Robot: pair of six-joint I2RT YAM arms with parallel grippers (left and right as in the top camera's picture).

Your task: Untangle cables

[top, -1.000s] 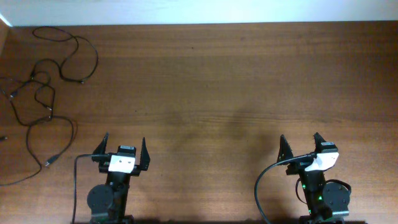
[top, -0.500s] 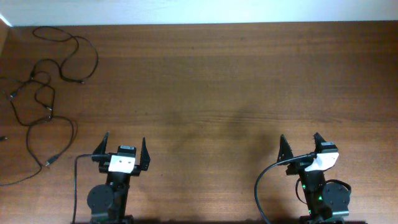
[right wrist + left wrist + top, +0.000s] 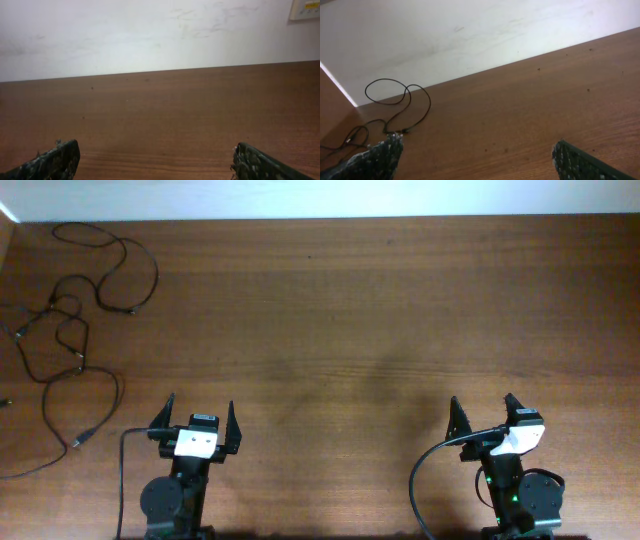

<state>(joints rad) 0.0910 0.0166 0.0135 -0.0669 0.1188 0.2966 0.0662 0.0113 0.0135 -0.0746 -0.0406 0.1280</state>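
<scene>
The cables [image 3: 75,310] are thin black cords lying as loose, crossing loops at the far left of the wooden table, with small plug ends; some run off the left edge. In the left wrist view the cables [image 3: 395,107] show at far left, beyond the fingers. My left gripper [image 3: 200,412] is open and empty near the front edge, well right of and nearer than the cables; it also shows in the left wrist view [image 3: 477,160]. My right gripper [image 3: 482,409] is open and empty at the front right, far from the cables, and shows in the right wrist view [image 3: 155,160].
The wooden table [image 3: 350,310] runs to a white wall [image 3: 150,35] at the back. A thick black cable [image 3: 122,470] hangs from the left arm and another thick black cable [image 3: 420,480] from the right arm. A wall plate [image 3: 305,9] sits at upper right.
</scene>
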